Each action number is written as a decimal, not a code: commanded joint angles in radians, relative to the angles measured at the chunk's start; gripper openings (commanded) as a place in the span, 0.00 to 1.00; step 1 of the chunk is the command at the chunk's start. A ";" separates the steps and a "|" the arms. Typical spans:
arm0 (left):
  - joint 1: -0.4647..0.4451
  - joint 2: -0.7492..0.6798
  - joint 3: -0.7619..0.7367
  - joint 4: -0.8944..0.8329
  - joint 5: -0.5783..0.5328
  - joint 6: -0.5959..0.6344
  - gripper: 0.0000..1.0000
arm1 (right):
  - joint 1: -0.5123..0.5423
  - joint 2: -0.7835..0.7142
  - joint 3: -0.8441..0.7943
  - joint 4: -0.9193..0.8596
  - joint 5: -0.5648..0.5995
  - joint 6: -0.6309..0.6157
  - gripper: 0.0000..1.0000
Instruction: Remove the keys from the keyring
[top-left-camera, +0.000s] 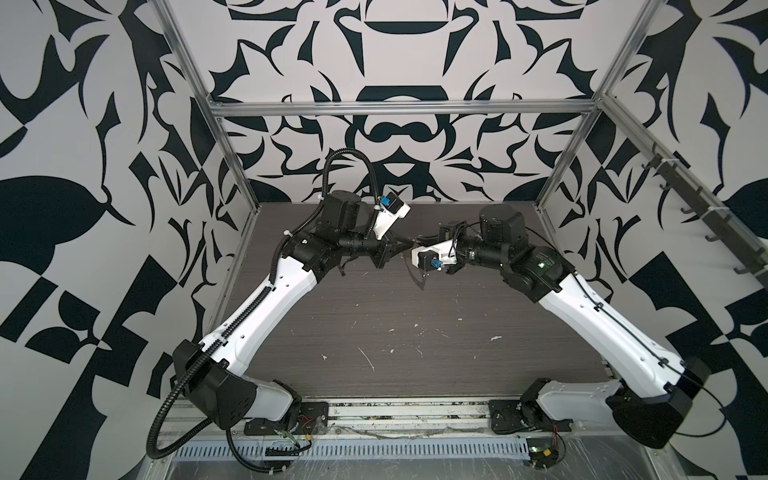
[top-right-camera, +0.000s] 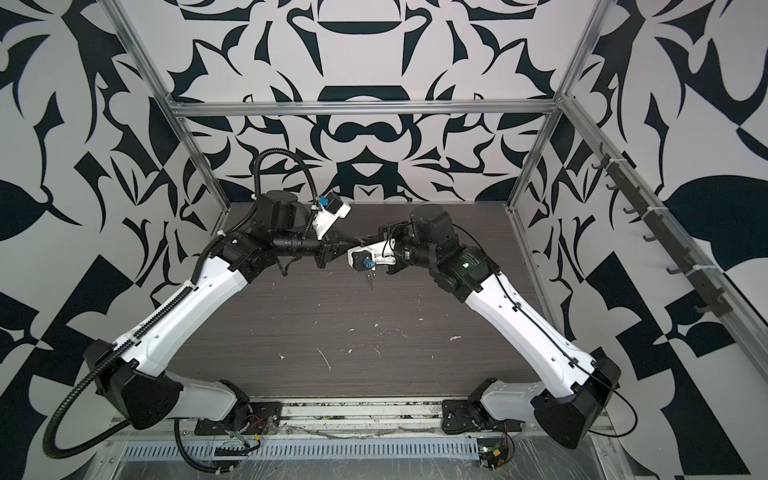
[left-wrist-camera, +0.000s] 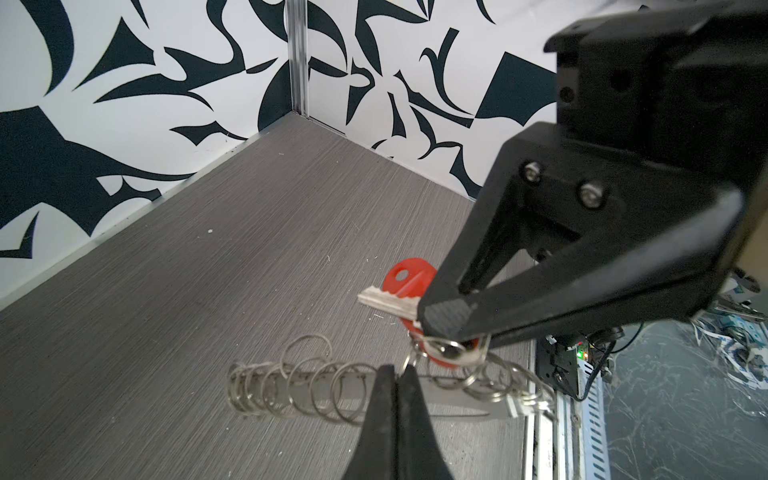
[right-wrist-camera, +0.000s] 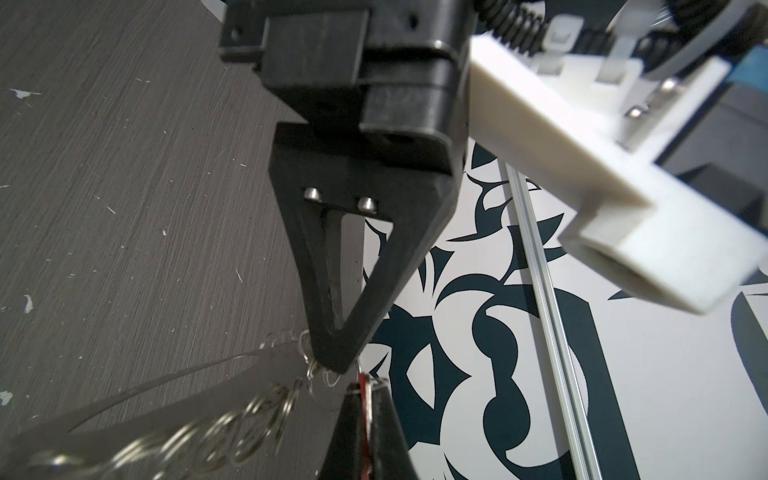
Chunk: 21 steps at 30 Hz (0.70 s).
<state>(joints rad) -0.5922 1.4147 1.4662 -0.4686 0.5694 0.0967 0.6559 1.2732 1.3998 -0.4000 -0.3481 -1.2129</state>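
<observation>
Key (left-wrist-camera: 386, 304) is mid-air over the table (top-left-camera: 395, 324) at 12 o'clock, pinched with red tag (left-wrist-camera: 409, 276) in right gripper (left-wrist-camera: 453, 332) — blade level, aimed about 12. Left gripper (left-wrist-camera: 397, 372) clamps ring chain (left-wrist-camera: 291, 382). Back wall close — 6 o'clock side roomy.

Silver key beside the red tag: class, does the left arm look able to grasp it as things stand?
Probably not. The left gripper is shut on the ring chain, so it is occupied, and the right gripper is clamped over the silver key and red tag, leaving only the key's tip exposed.
</observation>
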 joint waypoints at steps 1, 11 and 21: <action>0.000 0.033 -0.003 -0.016 -0.029 -0.012 0.00 | 0.031 -0.025 0.088 0.180 -0.171 0.027 0.00; -0.001 0.030 0.010 0.076 0.027 -0.037 0.00 | 0.047 -0.006 0.048 0.271 -0.206 0.098 0.00; -0.030 0.030 0.017 0.116 0.064 -0.025 0.00 | 0.051 0.016 0.045 0.276 -0.189 0.098 0.00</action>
<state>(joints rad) -0.5838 1.4155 1.4727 -0.3985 0.5995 0.0673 0.6533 1.2911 1.4090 -0.3012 -0.3470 -1.1461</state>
